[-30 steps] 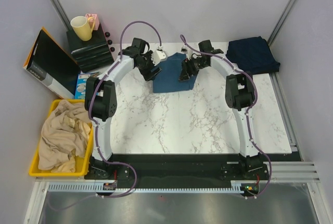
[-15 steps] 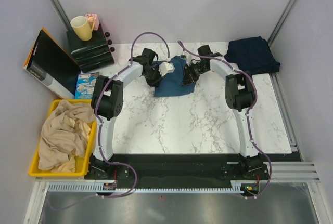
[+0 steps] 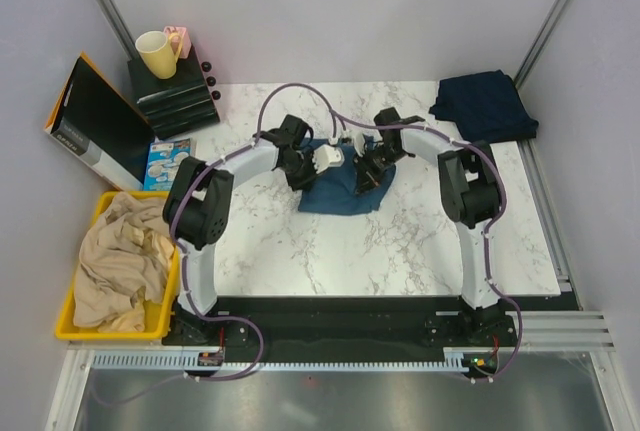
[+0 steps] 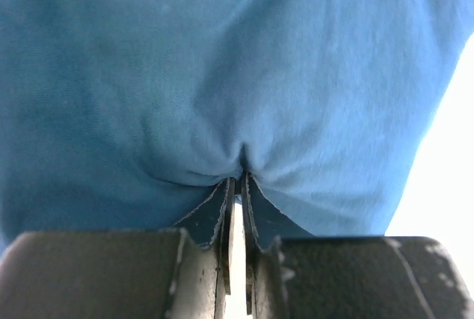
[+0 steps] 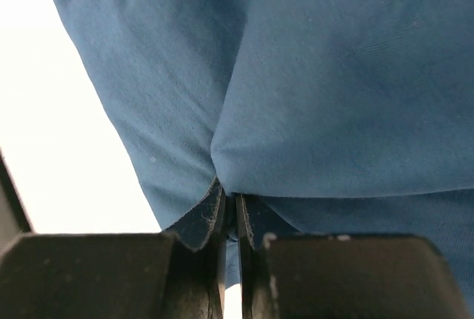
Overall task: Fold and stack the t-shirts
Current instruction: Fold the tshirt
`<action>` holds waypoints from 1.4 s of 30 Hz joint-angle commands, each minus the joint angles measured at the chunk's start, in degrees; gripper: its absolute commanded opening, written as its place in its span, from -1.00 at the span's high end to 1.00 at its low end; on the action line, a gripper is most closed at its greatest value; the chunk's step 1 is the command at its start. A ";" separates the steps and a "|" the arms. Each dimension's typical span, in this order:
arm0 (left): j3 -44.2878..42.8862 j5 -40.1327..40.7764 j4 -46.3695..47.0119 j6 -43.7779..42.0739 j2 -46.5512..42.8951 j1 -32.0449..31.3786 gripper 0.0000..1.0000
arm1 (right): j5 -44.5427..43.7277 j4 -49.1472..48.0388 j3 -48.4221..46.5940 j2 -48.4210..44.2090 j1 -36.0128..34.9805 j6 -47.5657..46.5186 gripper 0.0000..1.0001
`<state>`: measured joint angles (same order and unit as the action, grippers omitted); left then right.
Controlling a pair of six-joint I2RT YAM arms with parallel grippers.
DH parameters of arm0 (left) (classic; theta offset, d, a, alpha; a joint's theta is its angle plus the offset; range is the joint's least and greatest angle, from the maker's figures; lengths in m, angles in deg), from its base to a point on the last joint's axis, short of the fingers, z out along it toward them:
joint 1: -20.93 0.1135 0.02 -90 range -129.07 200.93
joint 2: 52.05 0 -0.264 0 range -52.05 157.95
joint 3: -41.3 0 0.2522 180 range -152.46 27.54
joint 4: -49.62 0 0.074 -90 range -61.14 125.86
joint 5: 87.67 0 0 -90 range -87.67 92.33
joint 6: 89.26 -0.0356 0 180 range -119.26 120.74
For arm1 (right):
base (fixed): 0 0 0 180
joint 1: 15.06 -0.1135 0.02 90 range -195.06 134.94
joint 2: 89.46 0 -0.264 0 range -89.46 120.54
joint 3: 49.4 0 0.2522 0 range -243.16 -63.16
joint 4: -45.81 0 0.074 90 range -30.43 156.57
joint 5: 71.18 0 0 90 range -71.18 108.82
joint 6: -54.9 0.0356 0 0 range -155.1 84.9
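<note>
Item 1, blue t-shirt (image 3: 340,189): lies bunched in the middle of the bench (image 3: 330,251), between my two arms. I hold it at two points, one on each side of the bundle. I judge this is so the cloth can be carried over evenly as one fold rather than dragged askew. I cannot tell whether the pinched part is clear of the bench.

Item 2, navy t-shirt (image 3: 485,106): folded at the far right corner of the bench, well apart from the blue one. I take it for the finished piece, parked outside the working area to receive the stack.

Item 3, left hand (image 4: 238,186): fingers pressed nearly together, pinching a thin ridge of the blue t-shirt. The cloth puckers into creases at the tips.

Item 4, right hand (image 5: 228,202): fingers likewise pressed nearly together on a fold of the blue t-shirt, which drapes away from the tips in two layers.
</note>
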<state>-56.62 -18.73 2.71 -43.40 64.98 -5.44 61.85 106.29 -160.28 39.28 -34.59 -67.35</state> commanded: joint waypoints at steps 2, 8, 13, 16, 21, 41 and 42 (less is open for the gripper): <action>9.44 -2.76 -4.73 1.43 -11.02 -3.50 0.77 | -1.45 4.70 8.78 -8.77 -1.47 -5.45 0.71; 16.13 -0.13 -4.56 2.04 -18.41 -6.15 0.24 | -3.73 4.96 13.54 -17.21 -2.00 -6.51 0.04; 14.91 4.35 -2.98 2.13 -20.97 -5.80 0.09 | -7.60 6.53 10.73 -20.82 -1.92 -7.12 -0.21; 13.24 7.24 -1.14 1.52 -21.41 -5.18 0.07 | -8.39 7.77 6.96 -19.95 -1.13 -8.35 -0.23; 10.43 12.97 7.11 -0.33 -20.01 -1.59 0.06 | -8.22 7.77 -3.13 -14.24 1.77 -10.29 -0.24; -3.38 10.69 3.44 -1.48 -9.63 3.08 0.01 | 5.57 10.50 -22.58 7.13 3.09 -11.35 -0.32; -3.64 10.60 3.00 -1.48 -9.63 3.17 0.00 | 5.75 10.41 -23.02 7.39 3.01 -10.91 -0.34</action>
<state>-57.28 -6.84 7.17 -43.42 55.21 -2.18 62.83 116.17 -180.63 47.24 -31.11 -76.81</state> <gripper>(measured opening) 0.493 0.659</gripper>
